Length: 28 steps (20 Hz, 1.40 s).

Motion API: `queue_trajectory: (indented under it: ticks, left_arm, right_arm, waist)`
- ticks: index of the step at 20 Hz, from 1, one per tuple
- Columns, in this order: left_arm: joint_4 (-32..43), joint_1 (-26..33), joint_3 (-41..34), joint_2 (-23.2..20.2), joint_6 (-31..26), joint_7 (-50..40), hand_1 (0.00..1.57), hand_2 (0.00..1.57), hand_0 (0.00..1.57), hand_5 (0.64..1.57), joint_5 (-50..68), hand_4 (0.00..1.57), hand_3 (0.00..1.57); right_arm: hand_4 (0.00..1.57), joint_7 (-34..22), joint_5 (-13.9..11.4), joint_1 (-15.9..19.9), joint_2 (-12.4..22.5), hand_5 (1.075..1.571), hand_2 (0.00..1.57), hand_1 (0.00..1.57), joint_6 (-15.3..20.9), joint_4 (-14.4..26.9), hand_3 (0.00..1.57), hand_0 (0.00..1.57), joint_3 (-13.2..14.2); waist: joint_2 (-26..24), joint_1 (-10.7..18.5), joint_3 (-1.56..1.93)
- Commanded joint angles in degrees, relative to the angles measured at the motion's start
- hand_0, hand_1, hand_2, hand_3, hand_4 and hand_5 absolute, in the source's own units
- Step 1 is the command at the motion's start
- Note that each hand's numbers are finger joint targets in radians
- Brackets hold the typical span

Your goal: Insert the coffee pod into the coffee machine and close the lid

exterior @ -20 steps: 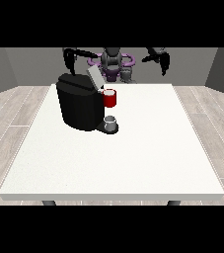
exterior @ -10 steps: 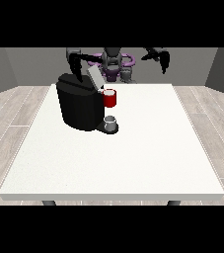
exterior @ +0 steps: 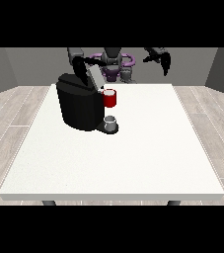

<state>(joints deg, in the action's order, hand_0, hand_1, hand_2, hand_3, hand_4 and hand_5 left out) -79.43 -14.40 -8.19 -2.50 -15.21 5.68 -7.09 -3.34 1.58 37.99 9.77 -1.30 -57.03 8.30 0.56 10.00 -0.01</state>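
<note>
Black and boxy, the coffee machine (exterior: 79, 106) stands on the far left part of the white bench (exterior: 133, 158), its grey lid (exterior: 93, 76) tilted up above the top. A red thing at the machine (exterior: 110, 98) sits at its right front, and a small grey thing (exterior: 111, 120), which cannot be told for the pod, rests on the base below it. The hand at the view's left (exterior: 80, 66) is at the raised lid; how its fingers lie cannot be told. The hand at the view's right (exterior: 164, 60) hangs in the air beyond the far edge, well apart from the machine, fingers relaxed and pointing down, holding nothing.
</note>
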Motion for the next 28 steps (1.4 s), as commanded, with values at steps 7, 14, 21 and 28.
queue_trajectory:
  ticks: [7, 14, 21, 28]
  left_arm:
    - [0.14, 2.93, -0.49, -2.20, 0.85, 2.38, 0.00, 0.00, 0.00, 1.571, -0.54, 0.36, 0.00]
    - [-1.96, -1.34, 1.16, -1.40, 0.52, -1.33, 0.00, 0.00, 0.00, 1.571, 0.04, 0.36, 0.00]
    - [-2.43, -3.43, 3.89, -0.70, -0.33, -2.02, 0.00, 0.00, 0.00, 1.571, -1.08, 0.36, 0.00]
    - [-1.80, -5.80, 3.78, -0.83, -0.58, 0.38, 0.00, 0.00, 0.00, 1.571, -0.79, 0.40, 0.00]
  right_arm:
    - [0.12, -3.96, -2.98, 6.86, -0.44, 1.571, 0.00, 0.00, -1.09, -0.54, 0.00, 0.00, -4.31]
    - [0.00, -3.13, -4.41, 13.35, 0.81, 1.571, 0.00, 0.00, 1.08, 0.70, 0.00, 0.00, -3.36]
    - [0.09, -4.21, -9.42, 15.11, -0.21, 1.571, 0.00, 0.00, 4.13, -1.33, 0.00, 0.00, -7.20]
    - [0.24, -8.17, -10.49, 19.09, 4.04, 1.571, 0.00, 0.00, 3.78, -4.67, 0.00, 0.00, -5.84]
  waist:
    - [0.36, -0.68, -0.01]
    - [4.52, 3.86, 0.00]
    - [6.13, 8.09, 0.00]
    - [10.09, 11.90, -0.02]
